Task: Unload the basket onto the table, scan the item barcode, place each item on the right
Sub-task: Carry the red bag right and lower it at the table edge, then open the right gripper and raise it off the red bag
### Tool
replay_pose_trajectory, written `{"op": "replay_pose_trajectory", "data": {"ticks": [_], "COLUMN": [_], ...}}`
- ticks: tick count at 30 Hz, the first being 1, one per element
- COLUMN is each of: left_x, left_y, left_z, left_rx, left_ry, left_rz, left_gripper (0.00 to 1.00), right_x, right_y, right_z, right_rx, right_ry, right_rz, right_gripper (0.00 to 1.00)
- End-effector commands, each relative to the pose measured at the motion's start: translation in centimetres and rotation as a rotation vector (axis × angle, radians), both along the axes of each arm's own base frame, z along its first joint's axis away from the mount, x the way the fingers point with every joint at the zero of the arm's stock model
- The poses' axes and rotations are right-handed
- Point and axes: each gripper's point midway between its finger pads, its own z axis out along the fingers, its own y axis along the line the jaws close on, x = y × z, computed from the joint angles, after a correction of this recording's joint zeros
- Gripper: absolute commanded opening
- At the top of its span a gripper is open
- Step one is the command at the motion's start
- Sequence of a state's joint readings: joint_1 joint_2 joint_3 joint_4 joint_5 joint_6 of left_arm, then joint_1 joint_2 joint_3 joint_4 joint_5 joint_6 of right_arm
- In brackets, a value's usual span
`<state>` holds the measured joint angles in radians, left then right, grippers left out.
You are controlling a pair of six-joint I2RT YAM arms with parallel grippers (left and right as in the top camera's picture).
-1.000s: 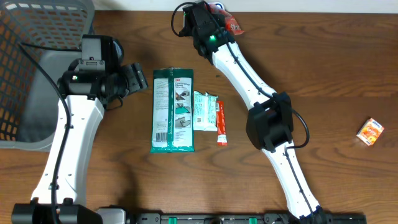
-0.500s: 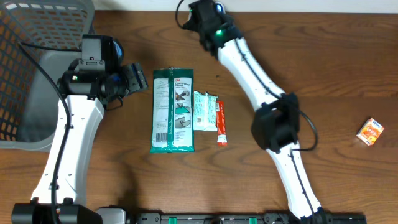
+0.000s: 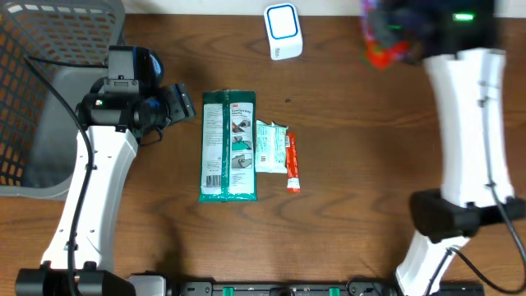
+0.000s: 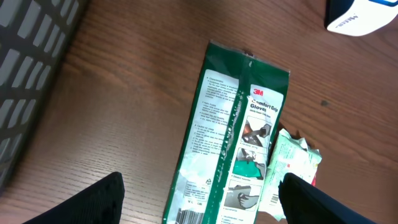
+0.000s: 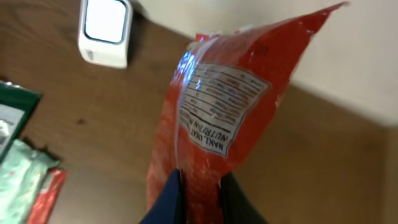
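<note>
The right claw (image 5: 199,194) is pinched narrow on the bottom edge of a red bag (image 5: 224,118). The bag stands up out of the fingers with its white nutrition panel turned to the wrist camera. Seen from above, bag and claw are a blur at about 1 o'clock on the table (image 3: 353,205), up near the far edge. The white scanner (image 3: 283,31), with its blue-ringed face, sits at 12 o'clock. It is well apart from the bag, off to the bag's 9 o'clock side.

The left claw (image 3: 182,105) is spread wide and holds nothing. It hangs just at the 9 o'clock side of a long green packet (image 3: 228,146) that lies flat mid-table, and its dark fingers (image 4: 87,202) are clear of the wrapper. A small pale packet (image 3: 269,146) lies right against the green one at its 3 o'clock. An orange tube (image 3: 292,163) lies along that packet's 3 o'clock edge. A grey basket (image 3: 33,49) fills the 9 to 10 o'clock corner, beyond the left arm.
</note>
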<state>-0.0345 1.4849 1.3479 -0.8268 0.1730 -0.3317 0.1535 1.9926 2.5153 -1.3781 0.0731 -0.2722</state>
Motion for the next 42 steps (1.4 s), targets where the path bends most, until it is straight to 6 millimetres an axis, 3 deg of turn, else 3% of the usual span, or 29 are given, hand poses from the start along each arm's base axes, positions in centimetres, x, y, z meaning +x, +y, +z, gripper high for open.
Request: {"op": "replay_pose_trajectory", "data": {"ticks": [1,5,6,10,16,20,23,26,27,29,30,31,34,36,40,42], "left_x": [0.1,0.1,0.1,0.1,0.1,0.1,0.1,0.1,0.1,0.1,0.1,0.1,0.1,0.1,0.1,0.1], "left_y": [0.3,0.3,0.3,0.3,0.3,0.3,0.3,0.3,0.3,0.3,0.3,0.3,0.3,0.3,0.3,0.3], "left_z": [-0.4,-0.4,-0.4,-0.4,-0.4,-0.4,-0.4,-0.4,-0.4,-0.4,-0.4,-0.4,-0.4,-0.4,-0.4,-0.4], "left_rx": [0.016,0.016,0.016,0.015,0.016,0.016,0.016,0.016,0.016,0.016,0.016,0.016,0.015,0.016,0.016,0.016], "left_ry": [0.009,0.009,0.009,0.009,0.009,0.009,0.009,0.009,0.009,0.009,0.009,0.009,0.009,0.009,0.009,0.009], "left_rz": [-0.004,-0.004,-0.004,-0.004,-0.004,-0.004,-0.004,-0.004,-0.004,-0.004,-0.004,-0.004,-0.004,-0.004,-0.004,-0.004], "left_gripper": [0.81,0.81,0.81,0.81,0.81,0.81,0.81,0.81,0.81,0.81,0.81,0.81,0.81,0.81,0.81,0.81], "right_x": [-1.0,-1.7,-2.0,-3.5,-5.3,-6.4,-7.3,-7.8,-7.9,-8.3,-8.5,-8.7,-8.9,-8.5,-6.3,-5.2], "right_y": [-1.7,-6.4,-8.1,-11.6,-15.0,-16.7,-17.9,-18.5,-18.8,-19.3,-19.8,-20.6,-22.1,-22.0,-18.4,-16.4], "right_z": [-2.3,-5.2,-6.8,-12.1,-20.5,-24.9,-27.1,-28.6,-29.0,-29.5,-29.5,-29.6,-28.9,-28.1,-26.5,-25.9], "right_rx": [0.294,0.378,0.407,0.457,0.499,0.471,0.426,0.395,0.379,0.343,0.319,0.291,0.237,0.26,0.479,0.583], "right_ry": [0.149,0.25,0.295,0.427,0.543,0.57,0.584,0.584,0.583,0.591,0.594,0.595,0.582,0.57,0.532,0.519], "right_rz": [-0.034,-0.137,-0.179,-0.287,-0.395,-0.45,-0.486,-0.506,-0.513,-0.531,-0.556,-0.609,-0.711,-0.733,-0.656,-0.588], "right_gripper": [0.01,0.01,0.01,0.01,0.01,0.01,0.01,0.02,0.14,0.7,0.86,0.91,0.9,0.86,0.72,0.45]}}
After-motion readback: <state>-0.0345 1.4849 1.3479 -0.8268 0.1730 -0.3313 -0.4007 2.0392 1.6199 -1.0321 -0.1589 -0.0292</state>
